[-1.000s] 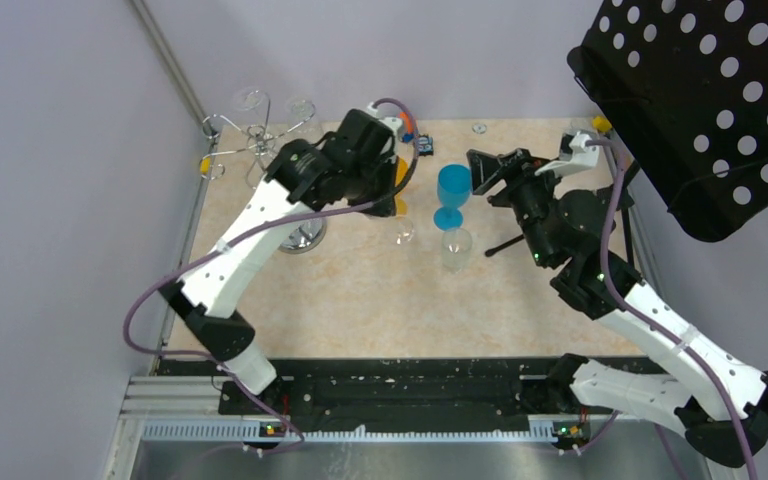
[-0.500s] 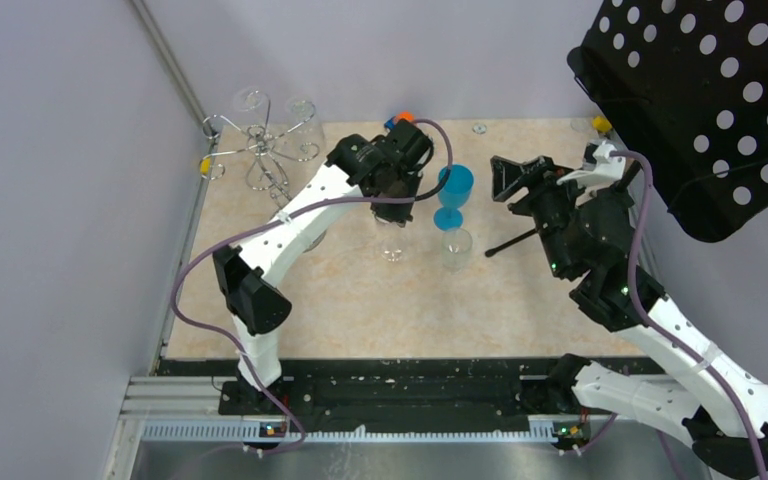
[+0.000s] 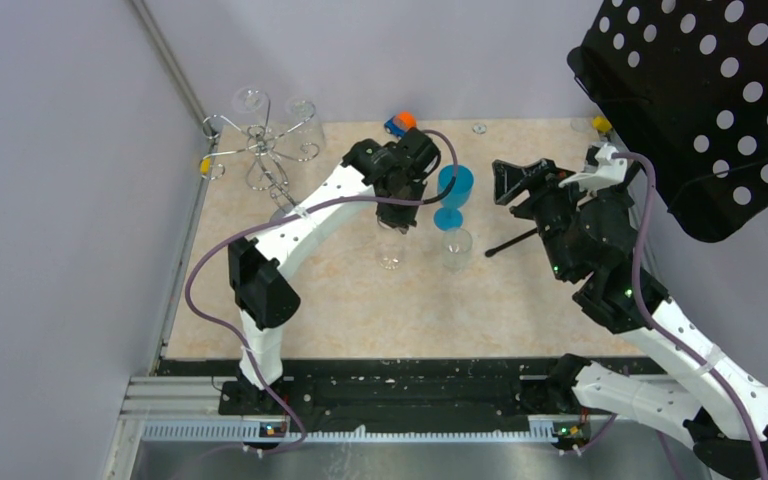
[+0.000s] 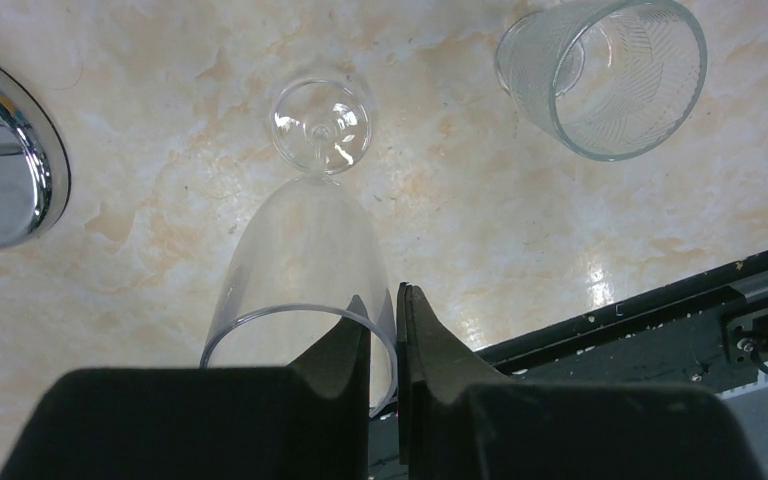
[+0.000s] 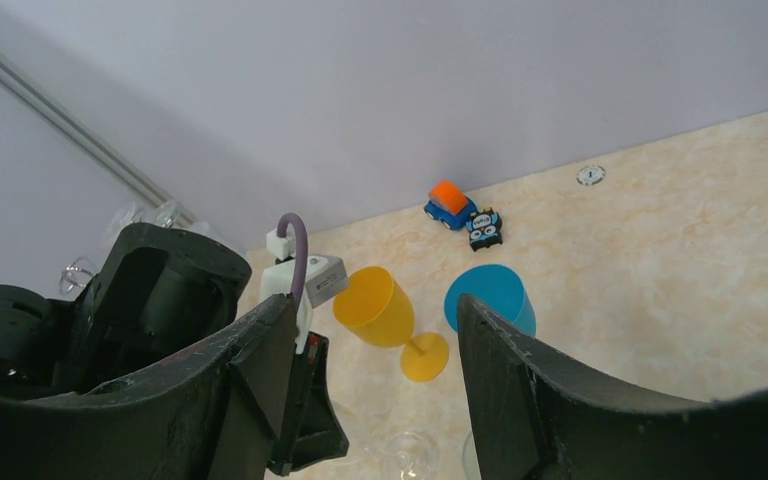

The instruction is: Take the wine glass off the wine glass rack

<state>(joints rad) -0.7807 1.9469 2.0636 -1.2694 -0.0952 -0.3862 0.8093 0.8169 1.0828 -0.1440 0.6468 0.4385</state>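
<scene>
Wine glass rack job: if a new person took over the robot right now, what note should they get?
Left gripper: shut on the rim of a clear wine glass, upright, next to the ribbed tumbler.
Right gripper: open, empty, beside the blue goblet.
Wine glass rack: far left corner, two other glasses hang from it.
Done: the held glass is off the rack.
Left: stand it on the table if its foot is not down, then let go.
</scene>
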